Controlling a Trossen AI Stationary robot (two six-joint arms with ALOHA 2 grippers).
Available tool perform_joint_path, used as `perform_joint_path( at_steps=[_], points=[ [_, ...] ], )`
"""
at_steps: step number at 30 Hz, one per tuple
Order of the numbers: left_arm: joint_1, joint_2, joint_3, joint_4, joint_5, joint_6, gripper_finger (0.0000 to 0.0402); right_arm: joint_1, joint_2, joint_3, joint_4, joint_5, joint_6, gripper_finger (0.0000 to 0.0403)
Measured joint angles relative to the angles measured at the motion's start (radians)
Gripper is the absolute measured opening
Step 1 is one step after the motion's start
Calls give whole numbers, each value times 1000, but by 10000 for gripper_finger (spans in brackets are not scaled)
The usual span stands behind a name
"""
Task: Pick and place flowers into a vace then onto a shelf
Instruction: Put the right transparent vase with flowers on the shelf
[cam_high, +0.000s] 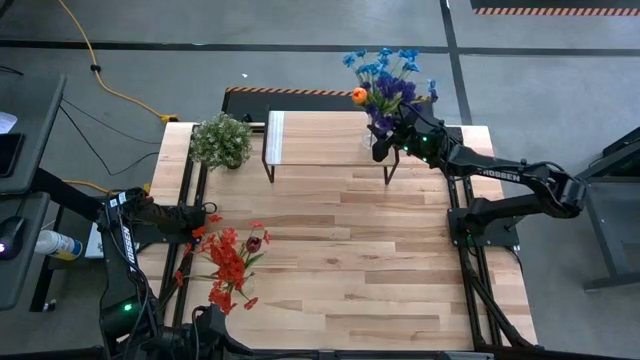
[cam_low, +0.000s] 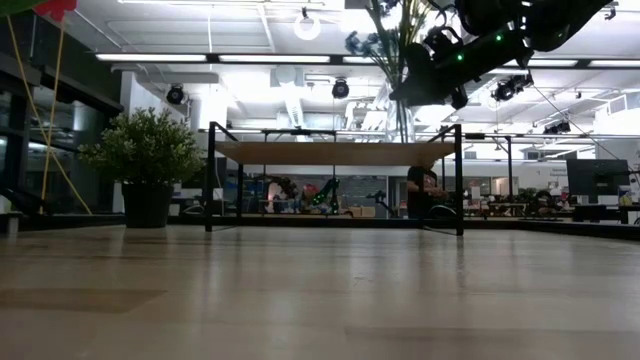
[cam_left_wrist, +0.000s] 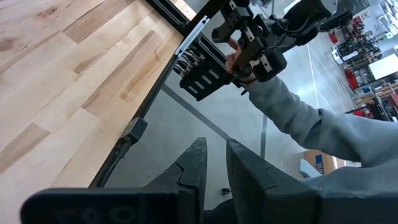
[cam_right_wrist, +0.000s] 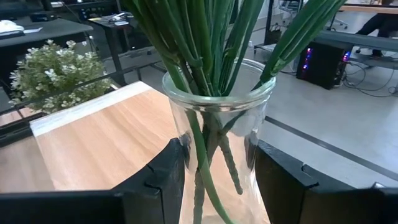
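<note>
The right gripper (cam_right_wrist: 217, 168) clamps the glass vase (cam_right_wrist: 217, 124) of flowers (cam_high: 385, 80) over the shelf (cam_high: 320, 135) at 1 o'clock. Glass is slippery and fragile, and top-heavy; hold low on the body. The left gripper (cam_left_wrist: 214, 168), part open, is empty near the red flowers (cam_high: 230, 260) at 8 o'clock.

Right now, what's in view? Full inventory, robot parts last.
vase: one, clear glass, over the shelf's right end, between the right end effector's fingers
blue and purple flowers: one bunch with an orange tulip, stems in the vase
red flowers: one bunch, at the table's front left
shelf: one, light wood top, black legs, back centre of the table
potted plant: one, pale green, left of the shelf
table: one, light wood
person's sleeve: grey, beyond the table edge in the left wrist view
right end effector: closed on the vase
left end effector: near the red flowers, jaws part open
</note>
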Motion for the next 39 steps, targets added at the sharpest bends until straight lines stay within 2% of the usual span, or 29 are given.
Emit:
perform_joint_path(
  at_steps=[4, 14, 39],
  points=[
    [0, 0, 0, 0, 0, 0, 95, 0, 0, 0, -7, 2, 0, 161],
    [0, 0, 0, 0, 1, 0, 95, 0, 1, 2, -54, -3, 8, 199],
    [0, 0, 0, 0, 1, 0, 95, 0, 0, 0, -60, 12, 24, 202]
  ],
)
